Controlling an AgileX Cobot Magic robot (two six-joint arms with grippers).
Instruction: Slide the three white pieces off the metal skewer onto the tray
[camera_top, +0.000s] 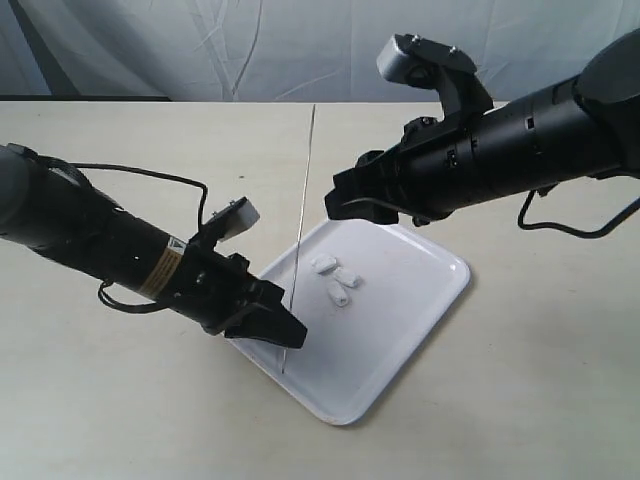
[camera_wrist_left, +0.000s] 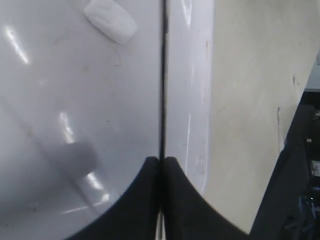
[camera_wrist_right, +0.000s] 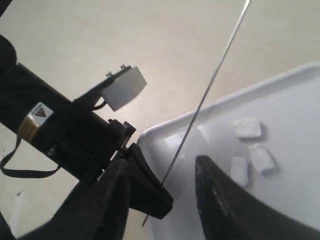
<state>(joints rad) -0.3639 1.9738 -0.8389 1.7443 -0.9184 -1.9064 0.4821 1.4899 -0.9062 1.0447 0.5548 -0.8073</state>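
Observation:
The three white pieces (camera_top: 338, 279) lie loose in a small cluster on the white tray (camera_top: 400, 330), also seen as three lumps (camera_wrist_right: 250, 150) in the right wrist view. The thin metal skewer (camera_top: 302, 220) stands nearly upright over the tray's near-left rim, with its visible length bare. My left gripper (camera_top: 285, 335) is shut on its lower end, the rod (camera_wrist_left: 163, 75) running out from between the closed jaws (camera_wrist_left: 161, 160). One piece (camera_wrist_left: 111, 20) shows beside it. My right gripper (camera_top: 340, 208) hovers over the tray's far corner. It is open (camera_wrist_right: 162, 165) and beside the skewer (camera_wrist_right: 210, 85) without touching it.
The tray (camera_wrist_right: 290, 100) rests on a beige tabletop (camera_top: 520, 400). A pale curtain (camera_top: 250, 40) hangs behind the table. The left arm's cable (camera_top: 140, 175) loops above the table on the left.

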